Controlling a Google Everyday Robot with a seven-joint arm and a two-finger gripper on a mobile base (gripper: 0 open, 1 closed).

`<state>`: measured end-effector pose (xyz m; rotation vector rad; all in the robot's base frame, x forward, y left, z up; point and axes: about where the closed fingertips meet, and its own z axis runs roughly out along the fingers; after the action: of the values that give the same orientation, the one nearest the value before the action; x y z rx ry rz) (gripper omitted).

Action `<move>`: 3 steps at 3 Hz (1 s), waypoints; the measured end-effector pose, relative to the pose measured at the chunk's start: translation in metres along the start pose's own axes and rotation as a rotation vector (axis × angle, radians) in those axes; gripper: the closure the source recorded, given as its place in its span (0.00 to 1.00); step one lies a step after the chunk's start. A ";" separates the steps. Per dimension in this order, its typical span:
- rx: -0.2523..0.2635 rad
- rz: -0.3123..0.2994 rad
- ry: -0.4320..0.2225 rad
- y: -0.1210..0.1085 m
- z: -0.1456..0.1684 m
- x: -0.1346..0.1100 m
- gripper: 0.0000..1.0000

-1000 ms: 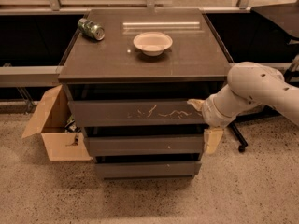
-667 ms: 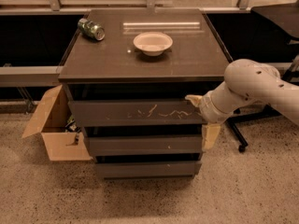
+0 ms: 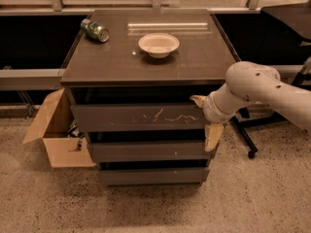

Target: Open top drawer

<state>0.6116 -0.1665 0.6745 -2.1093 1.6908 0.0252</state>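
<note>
The top drawer (image 3: 138,117) is the wide dark front with whitish scratches right of centre, just under the cabinet top (image 3: 194,57). A dark gap shows above it. My gripper (image 3: 204,123) is at the drawer's right end, on the white arm (image 3: 257,89) that comes in from the right. It is open: one cream finger (image 3: 198,100) lies at the drawer's upper edge and the other (image 3: 213,136) hangs below its lower edge. Whether they touch the front I cannot tell.
A white bowl (image 3: 159,44) and a green can (image 3: 94,30) lying on its side rest on the cabinet top. Two narrower drawers (image 3: 146,150) sit below. An open cardboard box (image 3: 58,130) stands on the floor at the left. A black chair base (image 3: 245,135) is at the right.
My gripper has shifted slightly left and toward the cabinet at the drawer's right end. The drawer front has not visibly moved.
</note>
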 end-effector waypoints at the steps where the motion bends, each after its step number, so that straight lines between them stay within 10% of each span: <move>1: 0.004 0.007 -0.002 -0.012 0.011 0.002 0.00; 3: -0.030 0.023 -0.039 -0.023 0.034 0.001 0.19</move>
<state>0.6419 -0.1523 0.6510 -2.0973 1.7018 0.0986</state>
